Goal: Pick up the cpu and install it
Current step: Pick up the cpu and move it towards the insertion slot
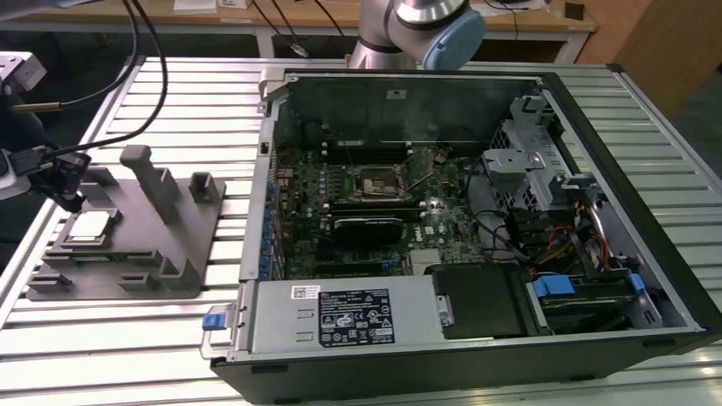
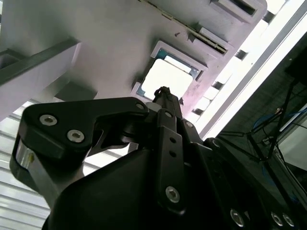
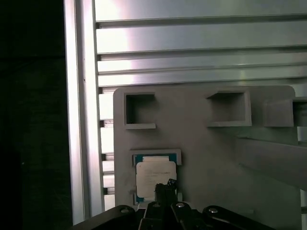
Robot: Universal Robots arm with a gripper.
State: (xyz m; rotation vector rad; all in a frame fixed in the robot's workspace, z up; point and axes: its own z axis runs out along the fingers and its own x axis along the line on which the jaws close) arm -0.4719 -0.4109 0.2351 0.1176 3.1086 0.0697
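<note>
The cpu (image 1: 90, 227) is a small pale silver square lying flat in a recess of the grey fixture (image 1: 181, 254), at the exterior view's left. My gripper (image 1: 68, 199) hangs just above the fixture's outer edge, close over the cpu. Both wrist views look down past the black gripper. Its tip (image 2: 163, 91) (image 3: 166, 184) comes to one narrow point, shut with nothing in it, over the near edge of the cpu (image 2: 168, 76) (image 3: 152, 173). I cannot tell whether the tip touches the chip. The motherboard socket (image 1: 376, 182) sits inside the open computer case (image 1: 631, 254).
The fixture carries upright grey posts (image 1: 152, 182) right beside the cpu recess. A black cable loops through the air over the slatted aluminium table (image 1: 135, 355) beside the gripper. The case's raised walls, a black heatsink block (image 1: 367, 227) and drive cages (image 1: 530, 161) surround the socket.
</note>
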